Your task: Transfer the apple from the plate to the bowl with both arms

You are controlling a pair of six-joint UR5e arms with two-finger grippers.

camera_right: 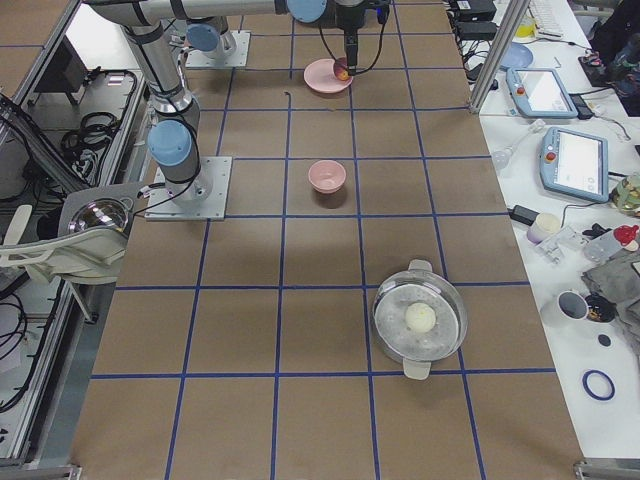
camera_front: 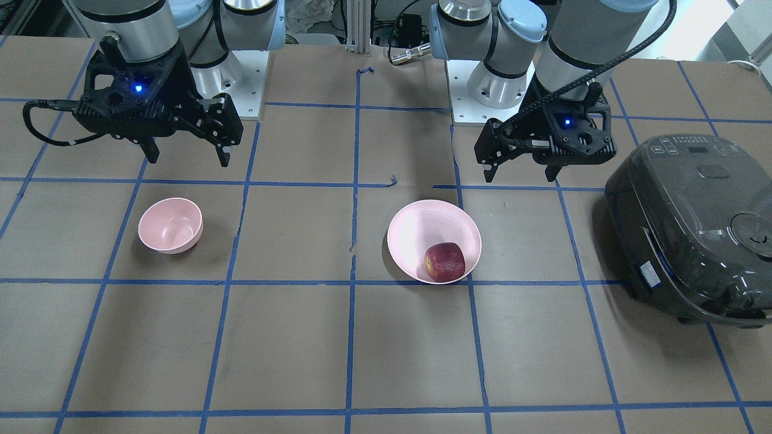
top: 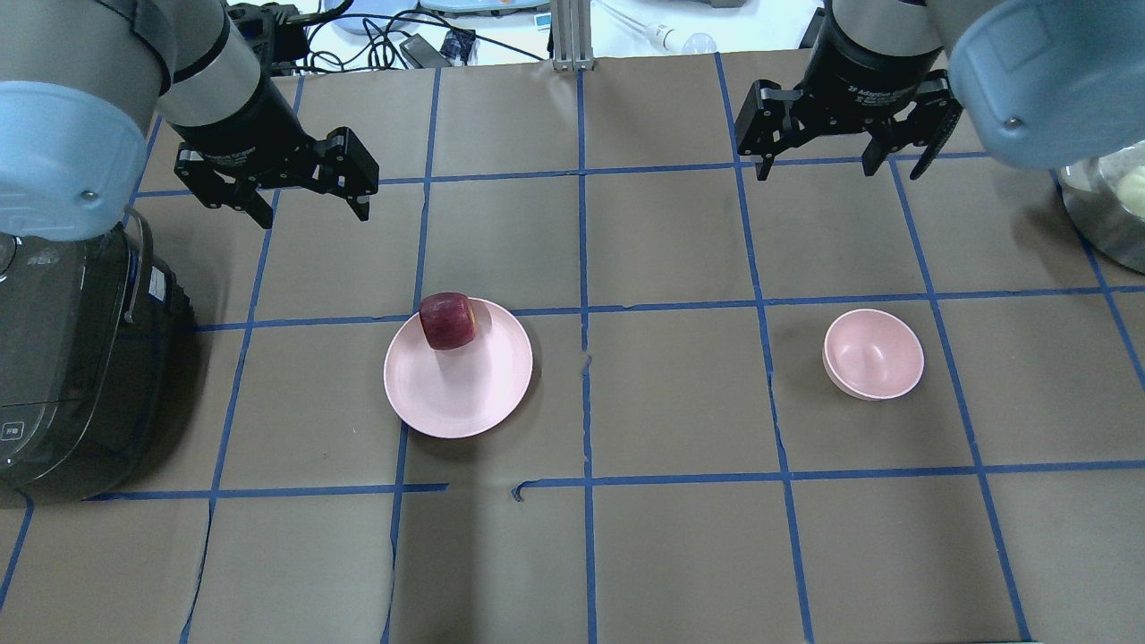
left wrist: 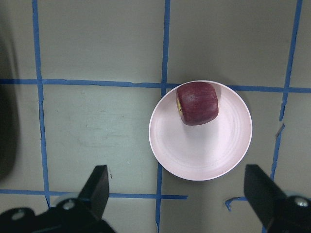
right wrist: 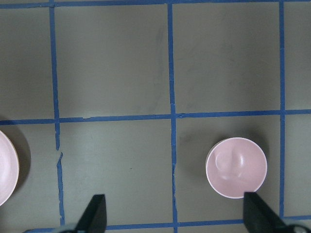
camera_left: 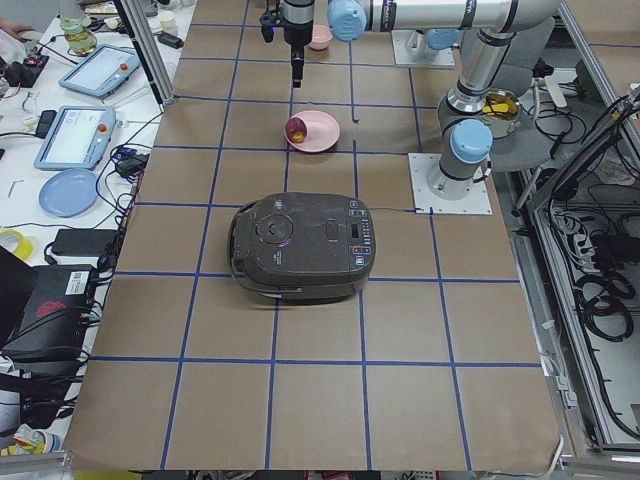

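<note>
Lying on plate (top: 458,395), apple (top: 445,320); bowl (top: 874,356) well apart

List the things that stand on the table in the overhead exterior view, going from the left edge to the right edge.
dark grey plastic rice cooker → wide, shallow pale pink round plate, carrying the dark red round apple → small, deep pale pink round bowl → silver metal pot at the right edge

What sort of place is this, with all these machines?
Probably a robotics research lab: two robot arms bolted to a table gridded with blue tape, touchscreen control tablets beside it, and a rice cooker as a prop.
</note>
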